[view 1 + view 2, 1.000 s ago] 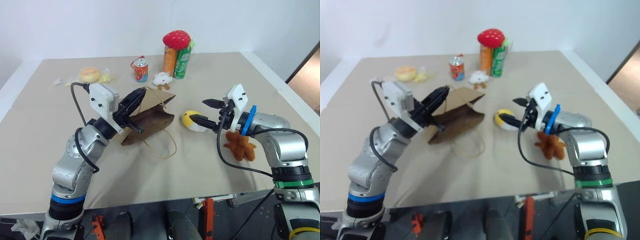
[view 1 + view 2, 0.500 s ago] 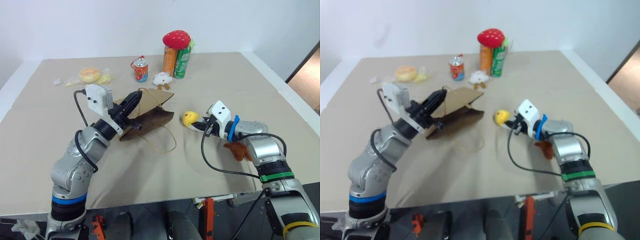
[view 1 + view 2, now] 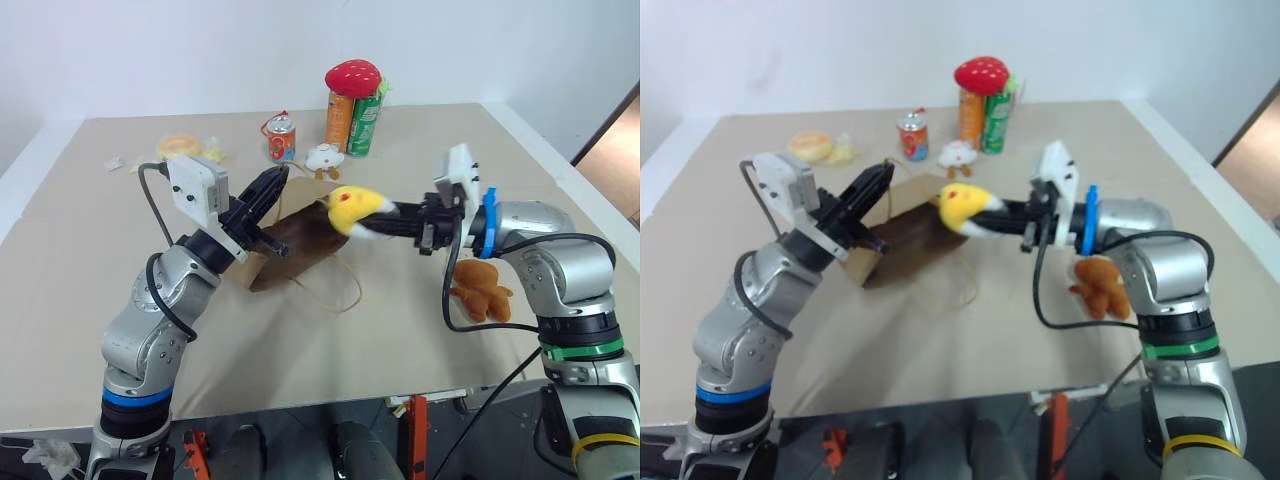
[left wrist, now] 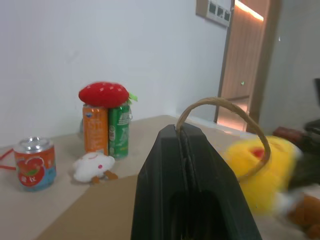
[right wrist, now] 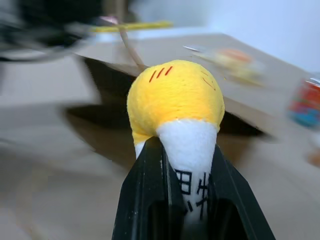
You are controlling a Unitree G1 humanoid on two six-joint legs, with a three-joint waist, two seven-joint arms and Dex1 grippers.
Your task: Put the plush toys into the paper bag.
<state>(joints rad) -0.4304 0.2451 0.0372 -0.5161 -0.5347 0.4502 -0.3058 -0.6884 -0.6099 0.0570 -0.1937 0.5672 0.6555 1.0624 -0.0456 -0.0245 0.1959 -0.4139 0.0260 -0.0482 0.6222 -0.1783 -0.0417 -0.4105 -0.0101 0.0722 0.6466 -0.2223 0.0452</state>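
The brown paper bag [image 3: 300, 235] lies on the table with its mouth raised. My left gripper [image 3: 277, 182] is shut on one cord handle [image 4: 225, 105]; the other handle [image 3: 335, 295] loops loose on the table. My right gripper [image 3: 388, 224] is shut on the white end of the yellow-and-white egg-shaped plush toy [image 3: 355, 208], holding it in the air right at the bag's mouth, yellow end toward the bag. The brown teddy bear [image 3: 482, 290] lies on the table below my right forearm.
At the back stand a red can [image 3: 281, 138], an orange can [image 3: 340, 122] and a green can [image 3: 365, 125] topped by a red strawberry plush [image 3: 353, 77]. A small white plush [image 3: 324, 158] sits beside them. An orange bun [image 3: 180, 146] lies far left.
My right gripper shut on the yellow-and-white plush on the table, then lifted it up and left to the bag's mouth. The left gripper kept its hold on the bag.
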